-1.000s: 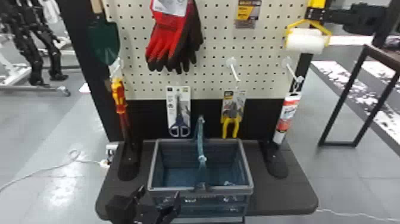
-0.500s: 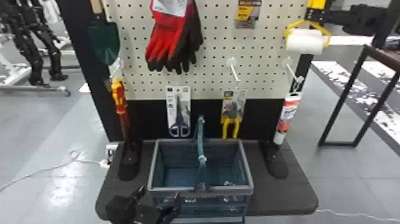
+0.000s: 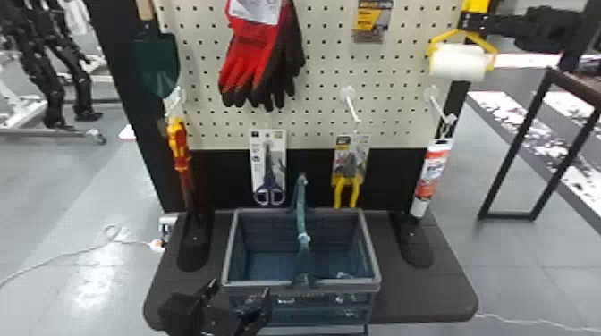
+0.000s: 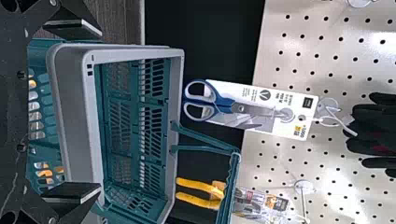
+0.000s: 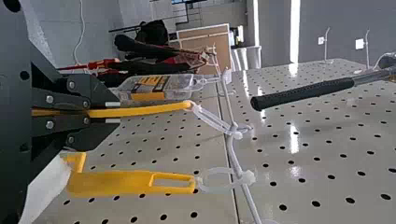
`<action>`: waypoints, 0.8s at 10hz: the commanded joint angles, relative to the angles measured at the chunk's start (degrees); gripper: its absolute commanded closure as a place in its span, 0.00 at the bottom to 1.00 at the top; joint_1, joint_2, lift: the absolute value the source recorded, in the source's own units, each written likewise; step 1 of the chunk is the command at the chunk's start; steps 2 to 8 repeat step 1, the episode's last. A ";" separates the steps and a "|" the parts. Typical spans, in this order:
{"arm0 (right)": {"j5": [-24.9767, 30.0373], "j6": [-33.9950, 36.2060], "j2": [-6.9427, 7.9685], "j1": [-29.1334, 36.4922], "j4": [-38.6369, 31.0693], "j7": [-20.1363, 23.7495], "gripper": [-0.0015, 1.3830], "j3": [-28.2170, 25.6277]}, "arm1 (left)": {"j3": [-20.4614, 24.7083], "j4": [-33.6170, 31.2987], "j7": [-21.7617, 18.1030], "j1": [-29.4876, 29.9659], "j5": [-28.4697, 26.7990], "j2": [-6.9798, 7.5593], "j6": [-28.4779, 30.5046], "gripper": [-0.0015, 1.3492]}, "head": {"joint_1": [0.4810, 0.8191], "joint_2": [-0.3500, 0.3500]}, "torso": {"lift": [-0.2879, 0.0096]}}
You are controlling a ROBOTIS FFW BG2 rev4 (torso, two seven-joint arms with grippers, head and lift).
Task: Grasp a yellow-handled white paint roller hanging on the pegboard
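The right gripper (image 5: 105,112) has its fingers drawn together on a thin yellow bar, which runs out from between them toward the hook. As far as the right wrist view shows, they are clamped on it rather than just beside it. I take this bar to be part of the paint roller (image 5: 130,182). A second roller's flat yellow handle lies just beside the fingers, and its slot is caught by a white loop on the white hook (image 5: 233,135). The white sleeve sits close against the gripper's body.

In the head view the paint roller (image 3: 456,61) hangs at the upper right corner of the pegboard (image 3: 322,102). The right gripper (image 3: 475,21) meets it at the yellow top, above the sleeve, with the arm coming in from the right edge.

Over the last second nothing visible has shifted. The roller hangs in the same place and the right arm holds the same pose. I judge that the grasp is made and settling, but the roller is not yet freed. The loop on the hook could snag if the roller is pulled straight away from the board.

The left gripper (image 4: 100,111) waits low at the near edge of the table (image 3: 425,290), fingers wide apart, facing the basket (image 3: 313,281).
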 commanded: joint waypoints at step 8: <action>0.00 0.01 0.00 -0.13 0.00 0.00 0.92 0.02 | 0.00 0.01 -0.01 0.00 0.00 -0.04 0.00 0.11 | 0.20 0.50 | 0.63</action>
